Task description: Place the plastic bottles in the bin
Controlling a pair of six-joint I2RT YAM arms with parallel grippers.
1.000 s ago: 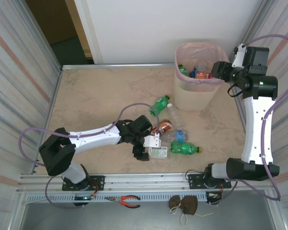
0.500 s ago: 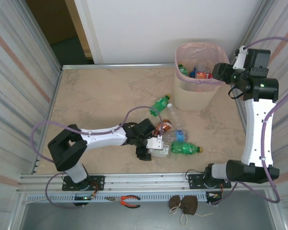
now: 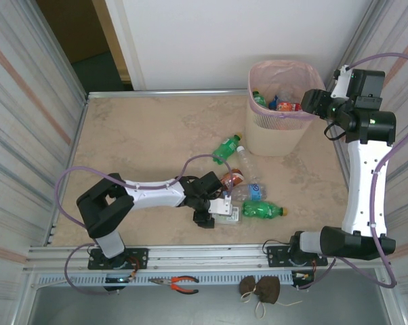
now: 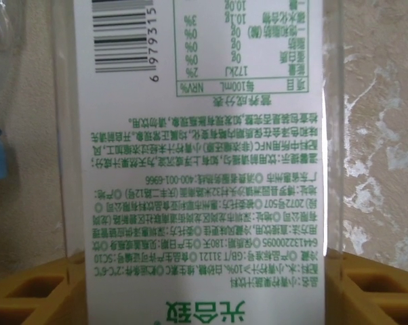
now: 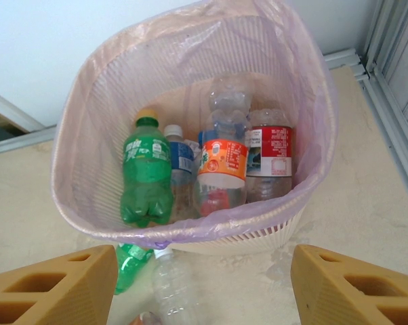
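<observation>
Found the left end effector (image 3: 214, 211) low over the tabletop (image 3: 136, 135) near its front edge, spread wide and straddling a white-labelled bottle (image 3: 226, 214) that lay on its side. Saw the same bottle close up through the left wrist camera, sitting between the yellow pads (image 4: 28, 294), each just beside one clear wall. Could not tell whether either pad touched. Read the bottle's long axis as running straight away from the wrist, square across the line between the pads. Judged a plain squeeze enough for the coming grasp, with no turn of the wrist needed.

Found the right end effector (image 3: 314, 100) raised beside the right rim of the bin (image 3: 275, 139), parted and holding nothing, looking down into the pink liner (image 5: 75, 135). Counted four bottles inside: a green one (image 5: 147, 179), a blue-labelled one (image 5: 181, 162), an orange-labelled one (image 5: 221, 162) and a red-labelled one (image 5: 270, 156).

Placed the bin up and to the right of the straddled bottle, well apart from it. Noted loose bottles between them, among them a green bottle (image 3: 262, 210) just beside the target and another green bottle (image 3: 224, 147) nearer the bin. Judged the left arm far nearer this cluster.
</observation>
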